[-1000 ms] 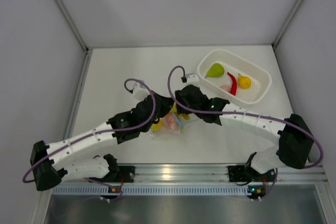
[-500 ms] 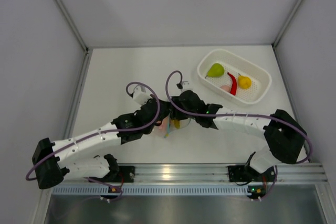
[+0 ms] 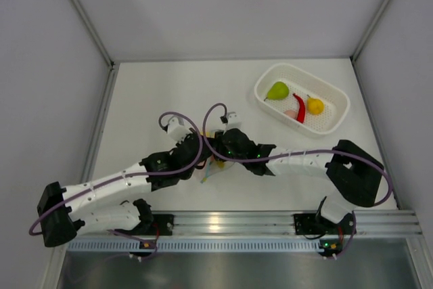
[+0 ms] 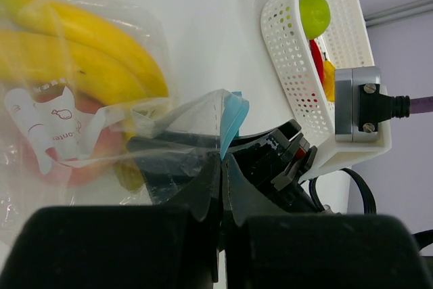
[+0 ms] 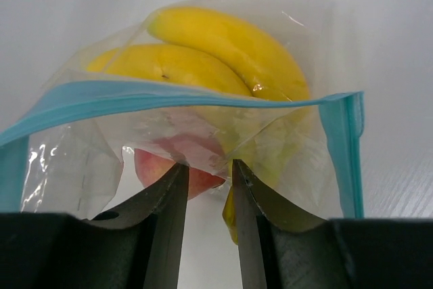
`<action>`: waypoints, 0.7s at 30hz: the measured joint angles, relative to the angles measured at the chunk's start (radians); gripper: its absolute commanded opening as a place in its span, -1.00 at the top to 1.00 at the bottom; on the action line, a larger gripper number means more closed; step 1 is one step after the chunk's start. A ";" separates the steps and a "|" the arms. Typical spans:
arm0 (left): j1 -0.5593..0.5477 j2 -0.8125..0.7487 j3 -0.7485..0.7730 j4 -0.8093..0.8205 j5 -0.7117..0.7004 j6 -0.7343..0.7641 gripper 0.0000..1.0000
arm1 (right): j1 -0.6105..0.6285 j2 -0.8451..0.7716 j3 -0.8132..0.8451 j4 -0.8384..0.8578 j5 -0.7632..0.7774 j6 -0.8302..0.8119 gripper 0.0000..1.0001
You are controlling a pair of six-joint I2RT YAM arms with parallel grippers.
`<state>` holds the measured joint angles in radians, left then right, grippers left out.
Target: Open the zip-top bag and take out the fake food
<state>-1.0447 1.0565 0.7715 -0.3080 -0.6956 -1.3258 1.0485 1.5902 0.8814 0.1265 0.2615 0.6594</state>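
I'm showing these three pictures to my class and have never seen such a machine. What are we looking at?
Two robot arms, each ending in a two-finger claw, stand at a white table. One picture looks down from above; the other two come from wrist cameras. The left claw is pinched shut on the zip-top bag; the right claw, jaws slightly apart, is at its mouth. Bananas and a pink piece are inside. A white basket holds a pear, chili and round fruit.
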 measured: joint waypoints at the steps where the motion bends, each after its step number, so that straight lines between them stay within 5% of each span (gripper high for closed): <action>1: -0.003 -0.006 -0.001 -0.008 0.003 0.002 1.00 | 0.008 0.000 -0.010 0.021 0.011 -0.011 0.36; 14: -0.013 -0.109 -0.069 -0.029 0.033 0.019 1.00 | 0.027 0.008 -0.097 0.232 -0.046 -0.183 0.40; 21: 0.011 -0.153 -0.116 0.023 -0.023 0.011 1.00 | 0.163 -0.082 -0.137 0.262 -0.109 -0.203 0.43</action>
<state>-1.0336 0.9039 0.6552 -0.2848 -0.7185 -1.3151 1.2114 1.5085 0.7448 0.3889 0.1528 0.4564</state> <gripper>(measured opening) 0.021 0.288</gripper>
